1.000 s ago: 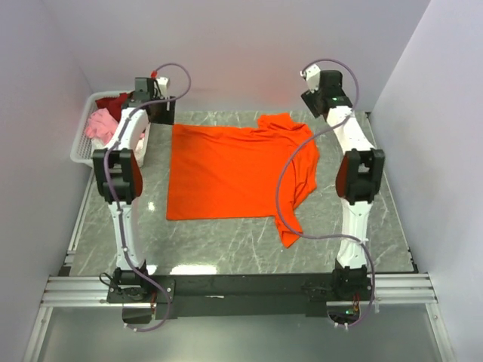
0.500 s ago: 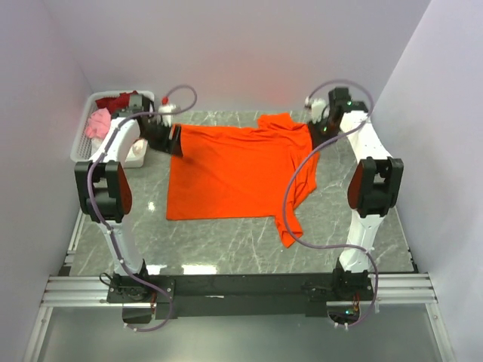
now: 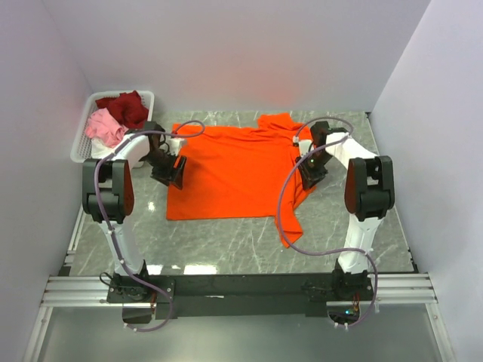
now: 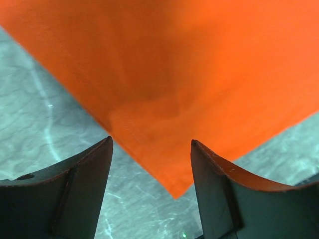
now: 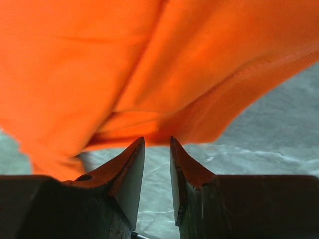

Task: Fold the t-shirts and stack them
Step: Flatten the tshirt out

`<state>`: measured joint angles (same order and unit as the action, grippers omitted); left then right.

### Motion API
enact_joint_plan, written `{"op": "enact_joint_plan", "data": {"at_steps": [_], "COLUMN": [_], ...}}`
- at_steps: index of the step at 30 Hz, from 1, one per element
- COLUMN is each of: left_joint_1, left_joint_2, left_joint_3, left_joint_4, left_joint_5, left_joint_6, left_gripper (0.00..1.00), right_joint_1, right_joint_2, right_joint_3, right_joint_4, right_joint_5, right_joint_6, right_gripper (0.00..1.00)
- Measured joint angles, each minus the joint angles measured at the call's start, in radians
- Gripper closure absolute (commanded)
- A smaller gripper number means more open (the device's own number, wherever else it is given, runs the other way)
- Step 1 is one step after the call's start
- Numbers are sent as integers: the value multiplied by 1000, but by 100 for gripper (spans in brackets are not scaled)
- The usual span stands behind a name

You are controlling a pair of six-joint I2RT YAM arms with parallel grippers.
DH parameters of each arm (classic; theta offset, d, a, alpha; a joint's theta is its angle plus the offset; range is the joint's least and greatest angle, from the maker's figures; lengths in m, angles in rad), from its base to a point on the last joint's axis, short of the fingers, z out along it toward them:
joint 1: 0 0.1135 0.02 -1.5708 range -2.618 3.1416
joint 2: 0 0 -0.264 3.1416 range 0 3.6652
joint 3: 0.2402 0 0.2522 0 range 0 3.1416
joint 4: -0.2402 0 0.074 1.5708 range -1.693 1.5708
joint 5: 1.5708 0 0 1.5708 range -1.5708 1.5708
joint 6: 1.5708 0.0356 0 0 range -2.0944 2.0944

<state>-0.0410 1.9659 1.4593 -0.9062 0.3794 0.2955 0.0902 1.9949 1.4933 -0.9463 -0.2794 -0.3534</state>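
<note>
A bright orange t-shirt [image 3: 234, 170] lies spread flat over the middle of the marble table, with one sleeve trailing toward the front right. My left gripper [image 3: 170, 175] is low at the shirt's left edge. In the left wrist view its jaws [image 4: 151, 140] stand wide open, a corner of the orange cloth [image 4: 199, 74] lies between them, and nothing is gripped. My right gripper [image 3: 308, 177] is at the shirt's right edge. Its jaws [image 5: 157, 138] are open by a narrow gap, with only bare table in it. Folds of orange cloth [image 5: 124, 64] lie just past the tips.
A white slotted basket [image 3: 79, 147] stands at the back left, holding a dark red shirt [image 3: 127, 105] and a pink shirt [image 3: 104, 127]. Walls close in on three sides. A metal rail [image 3: 241, 290] with the arm bases runs along the near edge.
Both arms came down from the back of the table to the orange shirt's left and right edges. The right jaws narrowed a lot and the left jaws a little.
</note>
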Motion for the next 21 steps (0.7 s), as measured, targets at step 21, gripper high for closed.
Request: {"op": "enact_joint_plan", "data": {"at_steps": [21], "left_joint_1": [34], "left_joint_2": [-14], "left_joint_3": [-12], "left_joint_4": [-5], "left_joint_5": [-50], "left_joint_6": [73], "left_gripper": [32], "right_joint_1": [-67], "right_joint_2": [-98], "right_joint_3": [5], "right_joint_4": [8], "right_joint_5": [199], "right_joint_6": [-71], "right_gripper": [64]}}
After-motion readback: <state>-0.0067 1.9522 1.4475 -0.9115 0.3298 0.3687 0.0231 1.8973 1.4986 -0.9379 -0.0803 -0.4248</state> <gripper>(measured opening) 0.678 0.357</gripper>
